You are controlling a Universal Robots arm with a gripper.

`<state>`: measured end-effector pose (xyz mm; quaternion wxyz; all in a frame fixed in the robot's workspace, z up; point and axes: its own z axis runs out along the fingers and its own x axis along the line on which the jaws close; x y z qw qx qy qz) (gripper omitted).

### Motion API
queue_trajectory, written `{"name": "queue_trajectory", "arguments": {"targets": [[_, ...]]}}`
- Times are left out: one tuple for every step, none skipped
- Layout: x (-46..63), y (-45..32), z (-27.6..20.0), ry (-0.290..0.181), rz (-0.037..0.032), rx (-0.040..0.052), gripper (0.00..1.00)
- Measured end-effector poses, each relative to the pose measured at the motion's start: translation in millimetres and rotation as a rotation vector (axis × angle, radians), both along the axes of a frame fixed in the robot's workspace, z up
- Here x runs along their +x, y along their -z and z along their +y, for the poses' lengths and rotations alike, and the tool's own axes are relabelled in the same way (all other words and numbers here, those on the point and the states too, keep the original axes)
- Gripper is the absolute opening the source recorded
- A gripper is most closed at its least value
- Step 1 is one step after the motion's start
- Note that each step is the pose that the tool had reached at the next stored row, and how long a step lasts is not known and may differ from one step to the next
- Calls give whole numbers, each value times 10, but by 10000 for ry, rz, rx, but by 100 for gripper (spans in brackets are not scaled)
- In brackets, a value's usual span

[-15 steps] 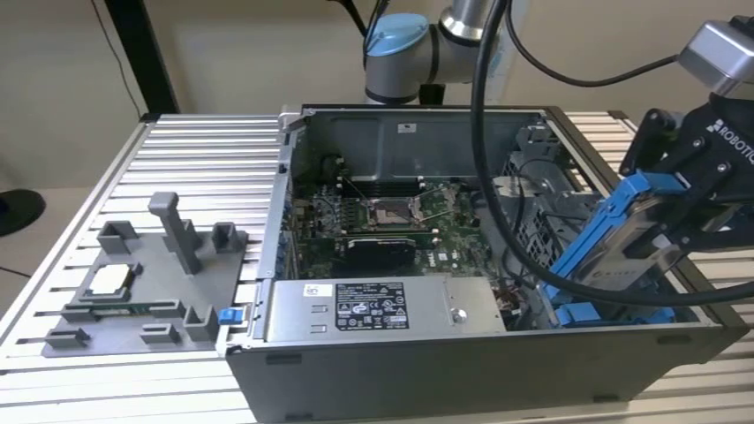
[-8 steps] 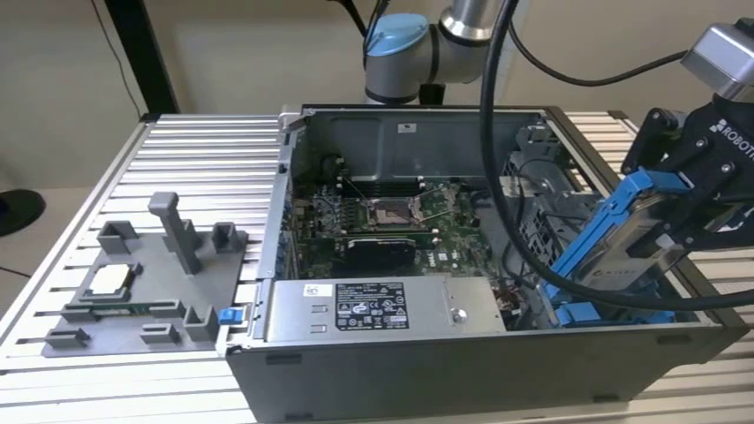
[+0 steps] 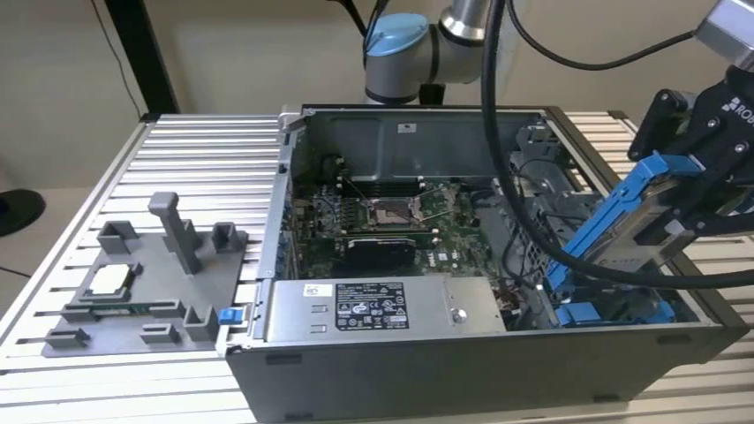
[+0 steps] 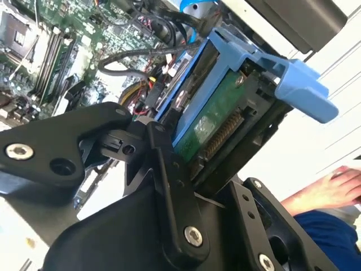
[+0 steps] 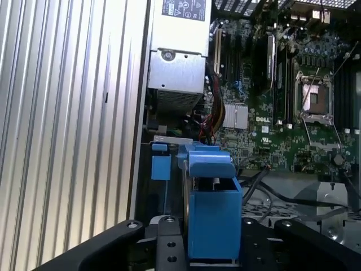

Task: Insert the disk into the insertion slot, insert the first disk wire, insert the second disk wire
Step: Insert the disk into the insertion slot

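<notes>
We see the black gripper [image 3: 693, 181] squeezing the disk [image 3: 624, 225] between its fingers | disk: flat, silver, in a smooth blue plastic frame, tilted | its low end is near the insertion slot [image 3: 613, 314], grey metal with blue rails, inside the open computer case [image 3: 471, 371] | case sits on a ribbed metal worktop [image 3: 200, 150]

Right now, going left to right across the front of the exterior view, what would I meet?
Grey parts fixture → grey power-supply box → the disk in its blue frame.
</notes>
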<state>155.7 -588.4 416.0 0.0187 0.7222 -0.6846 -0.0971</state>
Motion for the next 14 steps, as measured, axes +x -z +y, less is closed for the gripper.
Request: {"name": "queue_trajectory", "arguments": {"targets": [[-17, -7, -2, 1, -45, -3, 0], [-31, -11, -4, 1, -90, -1, 0], [-45, -15, -7, 1, -149, 0, 0], [-57, -17, -10, 0, -215, 1, 0], [-68, -19, -12, 2, -313, -4, 0], [-76, -19, -12, 1, -447, -24, 0], [-84, -19, -12, 1, -619, -64, 0], [-91, -16, -12, 0, -779, -90, 0], [-100, -12, -12, 0, -907, -103, 0], [-109, -6, -13, 12, -956, -112, 0], [-116, -2, -13, 36, -969, -117, 0], [-122, 2, -13, 87, -971, -119, 0], [-127, 2, -13, 146, -972, -124, 0], [-131, 3, -13, 201, -973, -131, 0]]}}
